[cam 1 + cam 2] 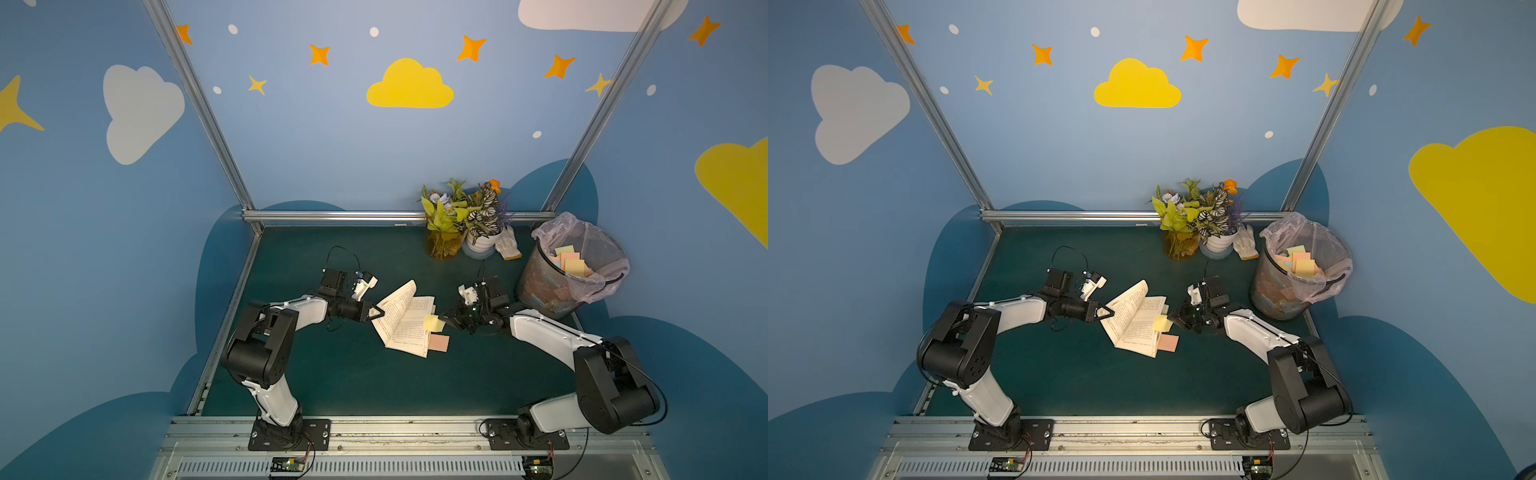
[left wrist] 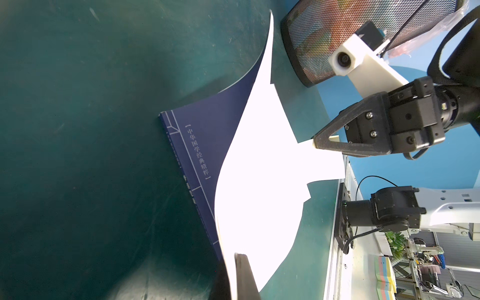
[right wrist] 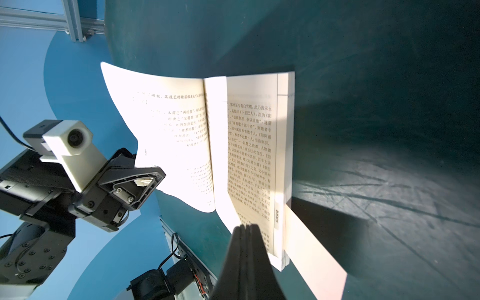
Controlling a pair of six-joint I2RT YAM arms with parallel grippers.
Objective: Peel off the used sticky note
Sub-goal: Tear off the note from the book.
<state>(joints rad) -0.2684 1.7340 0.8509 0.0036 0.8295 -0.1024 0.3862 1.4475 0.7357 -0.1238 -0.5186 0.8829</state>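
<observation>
Matte dark-green desk (image 1: 332, 374), scuffed with pale scratches in the right wrist view. At its centre lies an open book (image 1: 409, 328) with cream printed leaves and a navy cover, which the left wrist view shows. The 9 o'clock page (image 1: 397, 297) curls up off the block. My left pincer (image 1: 379, 311), with black triangular fingers, is clamped on that page's outer edge.

The yellow sticky note (image 1: 431, 323) is a small, pale paper square. In a top view it sits at the book's 3 o'clock edge, partly on the page and partly overhanging. My right pincer (image 1: 444, 321) reaches in low from 3 o'clock, closed on the note's free edge. The right wrist view shows its fingers (image 3: 249, 259) pressed together with no gap. I cannot tell whether the inner edge has lifted.

A pink sticky note (image 1: 439, 343) pokes out flat from under the pages, just at 5 o'clock of the yellow one and clear of the pincer.

At the desk's 2 o'clock stands a black wire-mesh bin (image 1: 536, 291) with a thin plastic liner, holding yellow and pink squares.
</observation>
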